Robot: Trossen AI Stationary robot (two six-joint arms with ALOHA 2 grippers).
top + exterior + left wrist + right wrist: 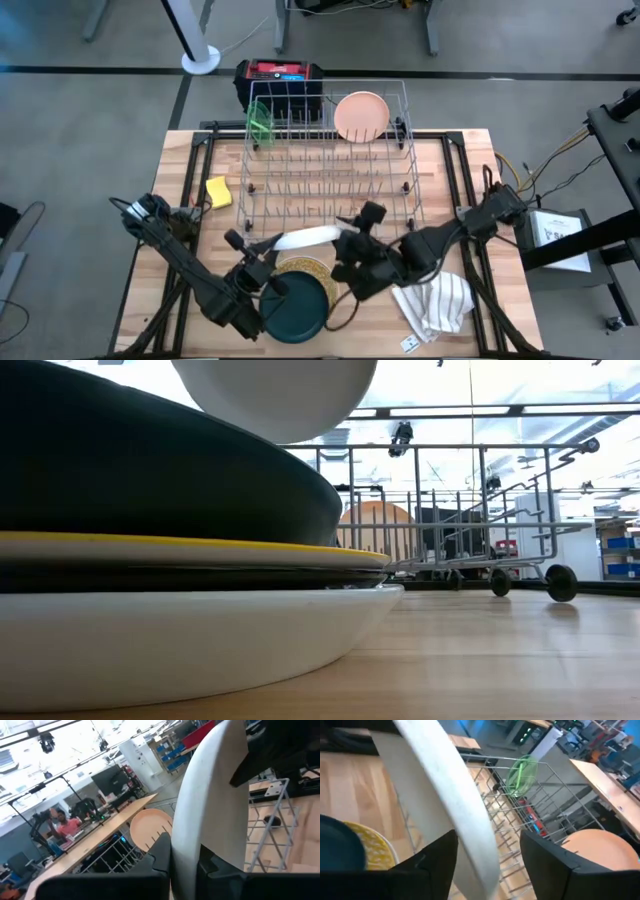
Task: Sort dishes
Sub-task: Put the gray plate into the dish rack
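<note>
A white dish (305, 238) hangs on edge above the stack of dishes at the table's near edge, between my two grippers. My left gripper (268, 248) is shut on its left end. My right gripper (345, 240) stands open at its right end, one finger on each side of the rim (470, 820). The stack holds a dark plate (297, 308) on top, a speckled tan plate (308, 267) under it and a white dish (180, 640) at the bottom. A lime-green plate (259, 122) and a peach plate (360, 115) stand on edge in the wire rack (330, 170). My left gripper pinches the white dish's rim (187, 845) between its two fingers, coming level from the table's near left. The dish stands on edge, lifted clear above the dark plate (150, 470). My right gripper straddles the opposite rim; whether a finger (432, 860) touches it, I cannot tell.
A yellow sponge (218, 192) lies left of the rack. A striped cloth (437, 302) lies at the near right. A red and black box (280, 78) sits beyond the table's far edge. People show in the room behind, in the left wrist view.
</note>
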